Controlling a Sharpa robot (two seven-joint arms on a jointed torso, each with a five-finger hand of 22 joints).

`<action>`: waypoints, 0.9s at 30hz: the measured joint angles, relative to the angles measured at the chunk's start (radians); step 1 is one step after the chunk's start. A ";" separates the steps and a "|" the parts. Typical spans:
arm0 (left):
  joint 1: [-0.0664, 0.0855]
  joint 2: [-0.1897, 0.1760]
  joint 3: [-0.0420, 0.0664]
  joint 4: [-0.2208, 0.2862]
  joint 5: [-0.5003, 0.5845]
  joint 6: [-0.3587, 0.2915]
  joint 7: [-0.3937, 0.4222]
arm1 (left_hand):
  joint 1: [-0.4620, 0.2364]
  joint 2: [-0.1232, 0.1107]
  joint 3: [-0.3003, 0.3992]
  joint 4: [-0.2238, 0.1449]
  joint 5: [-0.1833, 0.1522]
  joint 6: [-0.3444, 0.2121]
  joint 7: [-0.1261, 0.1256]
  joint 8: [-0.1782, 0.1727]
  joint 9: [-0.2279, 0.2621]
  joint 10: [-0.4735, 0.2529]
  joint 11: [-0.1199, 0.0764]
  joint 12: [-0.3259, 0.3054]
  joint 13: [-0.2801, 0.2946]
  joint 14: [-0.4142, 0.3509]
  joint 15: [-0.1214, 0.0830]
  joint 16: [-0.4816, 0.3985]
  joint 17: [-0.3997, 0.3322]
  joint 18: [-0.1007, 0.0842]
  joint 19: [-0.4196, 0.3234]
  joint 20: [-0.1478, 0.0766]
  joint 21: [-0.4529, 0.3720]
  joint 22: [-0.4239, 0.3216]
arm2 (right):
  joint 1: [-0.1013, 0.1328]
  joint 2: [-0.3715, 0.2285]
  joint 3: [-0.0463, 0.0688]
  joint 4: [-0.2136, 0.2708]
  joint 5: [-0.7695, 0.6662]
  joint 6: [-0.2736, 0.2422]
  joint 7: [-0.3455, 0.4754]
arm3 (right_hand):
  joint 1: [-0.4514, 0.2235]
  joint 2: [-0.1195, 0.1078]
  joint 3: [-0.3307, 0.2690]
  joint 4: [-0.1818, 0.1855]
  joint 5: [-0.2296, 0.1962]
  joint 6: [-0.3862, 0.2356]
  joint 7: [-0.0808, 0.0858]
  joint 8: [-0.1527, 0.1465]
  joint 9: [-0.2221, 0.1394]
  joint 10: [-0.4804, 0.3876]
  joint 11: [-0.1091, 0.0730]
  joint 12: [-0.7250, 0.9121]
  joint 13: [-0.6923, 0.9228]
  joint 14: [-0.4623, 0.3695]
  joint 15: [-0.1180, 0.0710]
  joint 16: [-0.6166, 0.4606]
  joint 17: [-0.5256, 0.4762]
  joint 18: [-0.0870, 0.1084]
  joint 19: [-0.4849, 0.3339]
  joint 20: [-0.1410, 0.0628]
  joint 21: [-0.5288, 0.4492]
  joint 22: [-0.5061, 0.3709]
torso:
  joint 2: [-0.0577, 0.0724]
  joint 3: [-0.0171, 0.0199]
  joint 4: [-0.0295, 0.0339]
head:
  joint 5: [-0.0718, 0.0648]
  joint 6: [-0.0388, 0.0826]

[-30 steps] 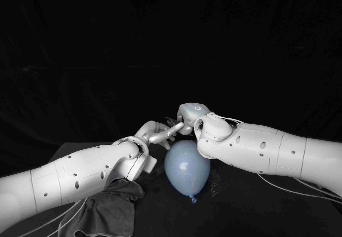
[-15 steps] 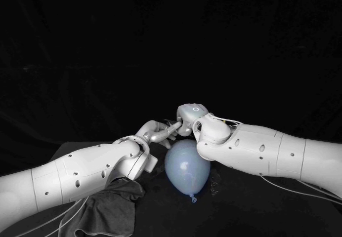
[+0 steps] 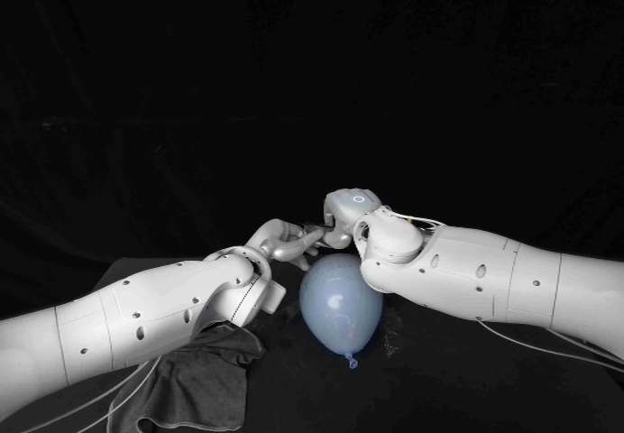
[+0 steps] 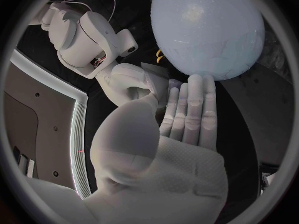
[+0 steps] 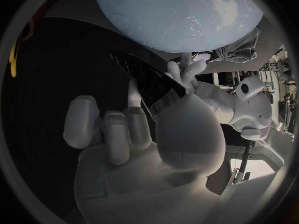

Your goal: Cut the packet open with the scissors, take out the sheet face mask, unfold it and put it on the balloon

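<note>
Though fully inflated, the balloon [image 3: 341,302] is pale blue, glossy and egg-shaped.

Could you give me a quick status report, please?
Right hand pinches the dark packet at the balloon's far end. Left hand alongside, fingers straight; hold unclear. Dark cloth beside the balloon, not in the way.

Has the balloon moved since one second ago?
No. The balloon keeps its place against the dark cloth beside it in the head view.
</note>
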 measured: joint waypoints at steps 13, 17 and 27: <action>0.000 -0.005 -0.001 0.000 0.002 0.002 -0.004 | 0.002 -0.046 0.378 0.004 0.000 0.004 -0.004 0.015 -0.017 0.013 0.000 0.000 -0.028 -0.005 -0.002 0.004 -0.011 0.000 -0.014 -0.007 0.023 0.003 | 0.000 -0.014 0.001 0.020 0.011 0.001 0.004 | -0.002 0.002 0.000 0.000 -0.015 0.000 0.000 0.003 0.000 0.001 -0.001 0.000 0.000 0.000 0.000 -0.001 0.001 0.000 0.004 -0.004 0.000 0.000 | 0.000 -0.0006 0.0001 | 0.001 -0.007; 0.000 -0.002 -0.001 -0.004 0.006 0.001 -0.004 | -0.017 -0.065 0.474 -0.001 -0.001 0.021 -0.009 0.027 -0.017 0.030 -0.007 0.000 -0.034 -0.007 -0.004 0.004 -0.013 -0.001 -0.018 -0.003 0.033 0.008 | 0.000 -0.020 0.001 0.028 0.021 0.001 0.008 | -0.002 0.002 0.000 0.000 -0.019 0.000 0.000 0.004 0.000 0.001 -0.001 -0.001 -0.001 0.000 0.000 -0.003 0.001 0.000 0.004 -0.004 0.000 0.000 | 0.000 -0.0006 0.0004 | 0.004 -0.010; 0.005 0.003 -0.001 -0.014 0.012 -0.009 -0.005 | -0.054 -0.145 0.525 -0.013 -0.004 0.043 -0.017 0.039 -0.014 0.054 -0.017 -0.019 -0.047 -0.011 -0.008 0.004 -0.018 -0.001 -0.025 -0.003 0.047 0.013 | 0.001 -0.041 0.001 0.063 0.047 -0.004 0.024 | -0.006 0.006 0.002 -0.002 -0.033 -0.002 -0.002 0.005 0.000 0.001 -0.001 -0.004 -0.001 -0.002 0.002 0.000 0.001 0.000 0.004 -0.004 0.000 0.000 | 0.000 -0.0007 -0.0002 | 0.011 -0.013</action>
